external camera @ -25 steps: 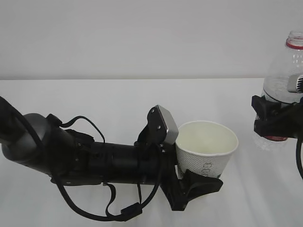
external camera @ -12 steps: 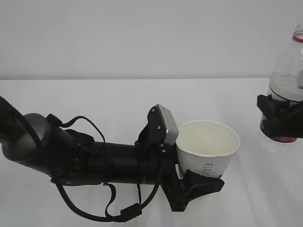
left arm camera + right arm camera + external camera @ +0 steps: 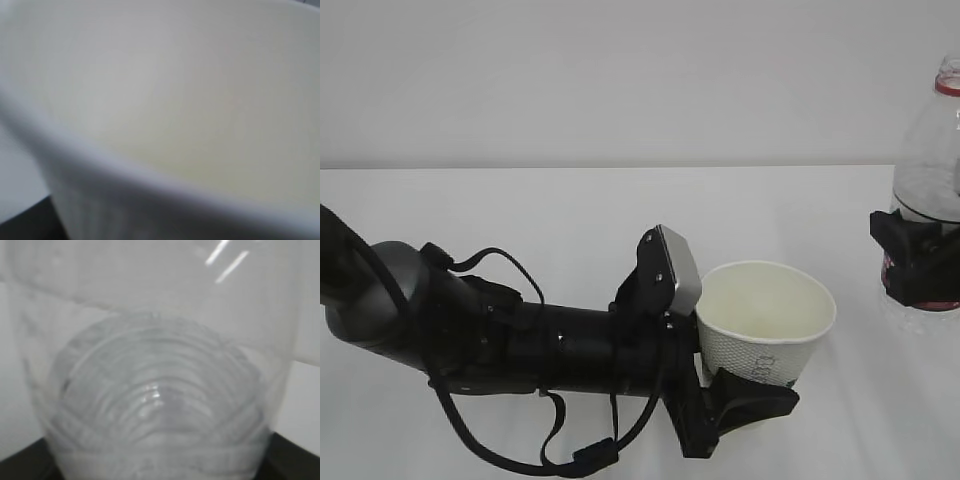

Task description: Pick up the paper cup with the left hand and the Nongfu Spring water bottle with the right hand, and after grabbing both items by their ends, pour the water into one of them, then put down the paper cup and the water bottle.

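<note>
The white paper cup (image 3: 766,318) is upright at the centre right of the exterior view, its inside looking empty. My left gripper (image 3: 744,378) is shut on its lower part, one black finger (image 3: 756,402) showing under it. The left wrist view is filled by the blurred paper cup (image 3: 175,90). At the right edge the clear Nongfu Spring water bottle (image 3: 930,170) stands upright with its red neck ring on top, my right gripper (image 3: 920,262) shut round its labelled middle. The right wrist view shows the ribbed bottle (image 3: 155,390) between black fingertips. I cannot make out the water clearly.
The white table (image 3: 520,210) runs back to a plain white wall. My thick black left arm (image 3: 490,340) with looping cables lies across the lower left, and a grey plate (image 3: 678,268) stands just left of the cup's rim.
The left gripper has shifted the cup slightly right and down. The right gripper has carried the bottle a little further right, towards the frame's edge.
</note>
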### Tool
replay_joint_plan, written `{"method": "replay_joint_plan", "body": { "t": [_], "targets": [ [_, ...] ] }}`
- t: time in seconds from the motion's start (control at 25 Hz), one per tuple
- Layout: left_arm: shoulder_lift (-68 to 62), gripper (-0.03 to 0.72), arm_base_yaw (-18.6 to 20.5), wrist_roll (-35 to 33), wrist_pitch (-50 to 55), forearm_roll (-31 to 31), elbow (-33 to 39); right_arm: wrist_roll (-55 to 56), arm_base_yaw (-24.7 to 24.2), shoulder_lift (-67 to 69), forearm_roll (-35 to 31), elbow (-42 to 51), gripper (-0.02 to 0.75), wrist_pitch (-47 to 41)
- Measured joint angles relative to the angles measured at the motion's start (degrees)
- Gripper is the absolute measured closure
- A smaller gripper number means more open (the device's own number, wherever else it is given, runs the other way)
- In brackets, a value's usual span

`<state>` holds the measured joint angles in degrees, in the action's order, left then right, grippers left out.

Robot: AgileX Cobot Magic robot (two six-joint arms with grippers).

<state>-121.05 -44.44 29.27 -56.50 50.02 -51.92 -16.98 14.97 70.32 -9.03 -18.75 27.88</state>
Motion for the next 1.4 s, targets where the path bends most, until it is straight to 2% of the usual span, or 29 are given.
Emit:
{"method": "replay_joint_plan", "body": {
  "t": [0.28, 1.4],
  "targets": [
    [0.0, 0.171, 0.0, -0.1, 0.0, 2.4, 0.0, -0.7, 0.0, -0.2, 0.0, 0.0, 0.244, -0.5],
    [0.0, 0.172, 0.0, -0.1, 0.0, 2.5, 0.0, -0.6, 0.0, -0.2, 0.0, 0.0, 0.244, 0.0]
  ]
}}
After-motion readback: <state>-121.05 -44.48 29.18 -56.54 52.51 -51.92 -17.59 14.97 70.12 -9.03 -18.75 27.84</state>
